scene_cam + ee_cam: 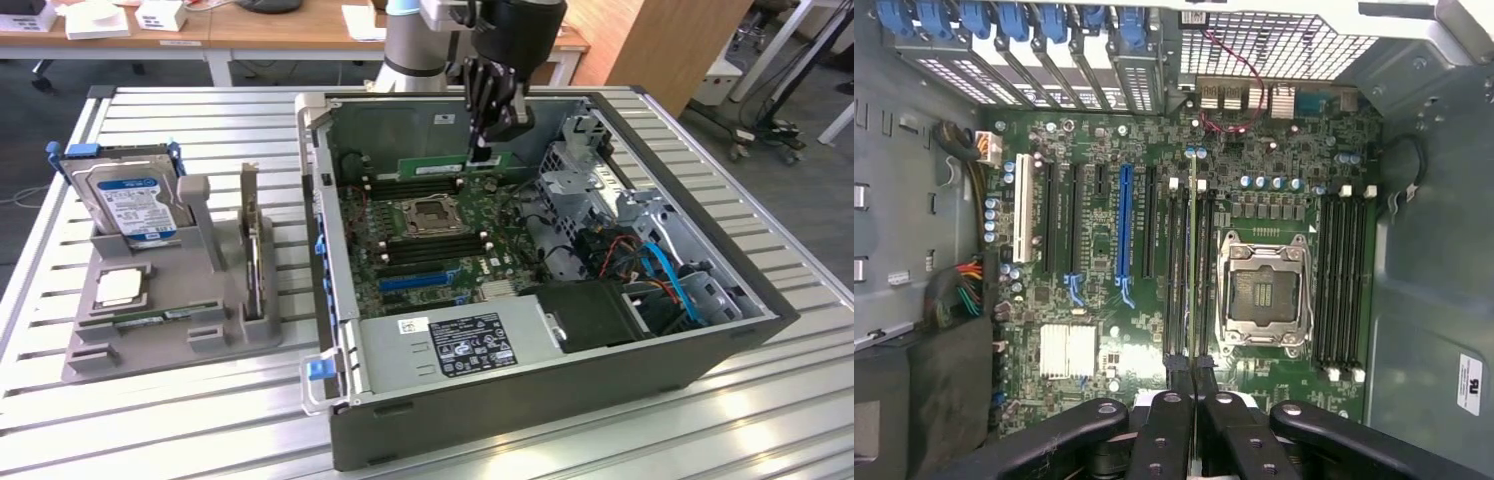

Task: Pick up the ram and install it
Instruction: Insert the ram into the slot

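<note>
Nearest us on the slatted worktop (160, 420), an open computer case (534, 410) stands close to the near edge, its power supply (447, 345) with a pale label at the near end. Beside the case, toward the exterior view's left, we see a grey holder (147, 340) carrying a hard drive (127, 205) upright at its far end and a tall dark card (250, 230) standing on edge along the side nearest the case.

Further in, the motherboard (400, 240) lies flat on the case floor, with the CPU socket (430, 212) near its middle and long black slots on both sides of it.

Over the board we find the claw (483, 150) reaching down into the case, clamped together on the ram (434, 166). The green stick runs level and lengthwise above the slots on the near side of the socket.

From the wrist we see the ram (1194, 270) edge-on as a thin line between the black fingers (1162, 430), lined up along the pair of slots beside the socket (1264, 290). It does not touch a slot.
</note>
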